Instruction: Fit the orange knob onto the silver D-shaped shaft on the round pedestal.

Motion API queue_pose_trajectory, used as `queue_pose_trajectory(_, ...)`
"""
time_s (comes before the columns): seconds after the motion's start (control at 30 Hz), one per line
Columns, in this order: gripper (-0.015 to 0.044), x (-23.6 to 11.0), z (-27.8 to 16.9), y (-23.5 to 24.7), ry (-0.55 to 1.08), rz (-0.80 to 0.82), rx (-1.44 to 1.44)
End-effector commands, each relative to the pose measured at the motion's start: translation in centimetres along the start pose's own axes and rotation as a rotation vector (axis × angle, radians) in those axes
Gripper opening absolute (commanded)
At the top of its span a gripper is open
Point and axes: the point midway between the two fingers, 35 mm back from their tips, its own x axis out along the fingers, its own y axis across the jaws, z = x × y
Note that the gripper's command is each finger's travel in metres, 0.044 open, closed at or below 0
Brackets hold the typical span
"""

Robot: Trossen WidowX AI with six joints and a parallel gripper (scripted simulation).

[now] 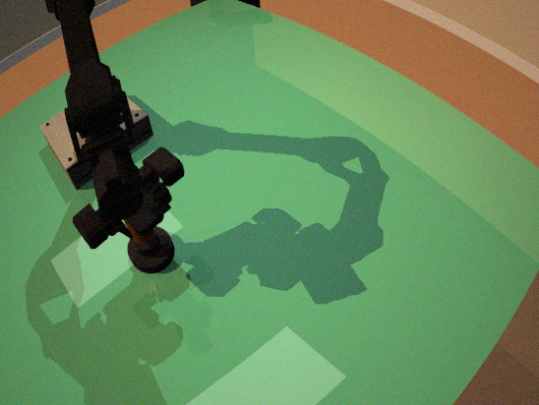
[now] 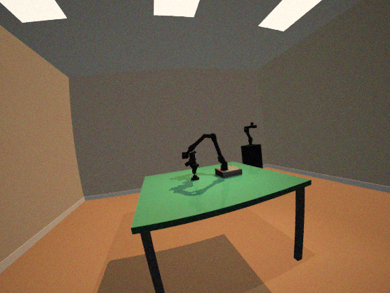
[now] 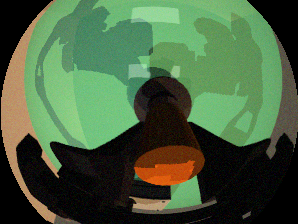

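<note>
The orange knob (image 1: 136, 235) (image 3: 170, 165) is held between the fingers of my gripper (image 3: 165, 126) (image 2: 194, 170), which is shut on it. In the wrist view its wide top faces the camera and its narrower body reaches down over the dark round pedestal (image 1: 149, 263) (image 2: 195, 178) (image 3: 185, 102). In the top view the knob's lower end is at the pedestal's raised middle, toward the arm's side. The silver shaft cannot be made out. The knob's hole, both flat sides and any gap beneath the knob are hidden or too dark to tell.
The pedestal stands on the green table (image 1: 418, 295) (image 2: 167, 206), near the arm's base plate (image 1: 55, 135) (image 2: 233, 172). Arm shadows and pale light patches lie around it. A dark stand (image 2: 252, 156) with another small arm is behind the table.
</note>
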Motion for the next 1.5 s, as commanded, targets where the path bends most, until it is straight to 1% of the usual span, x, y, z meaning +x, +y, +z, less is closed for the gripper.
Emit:
queue_pose_trajectory(0.0,0.0000,-0.01,0.06,-0.06,-0.001,-0.001,-0.113)
queue_pose_trajectory(0.97,0.0000,0.43,-0.01,0.00,-0.001,-0.001,-0.124)
queue_pose_trajectory(1.17,0.0000,-0.12,0.01,-0.05,-0.001,-0.001,-0.124)
queue_pose_trajectory(1.27,0.0000,-0.13,0.02,-0.05,-0.001,-0.001,-0.178)
queue_pose_trajectory(1.4,0.0000,0.01,-0.02,-0.04,0.000,-0.001,-0.323)
queue_pose_trajectory(1.47,0.0000,0.14,-0.08,-0.03,0.000,-0.001,-0.333)
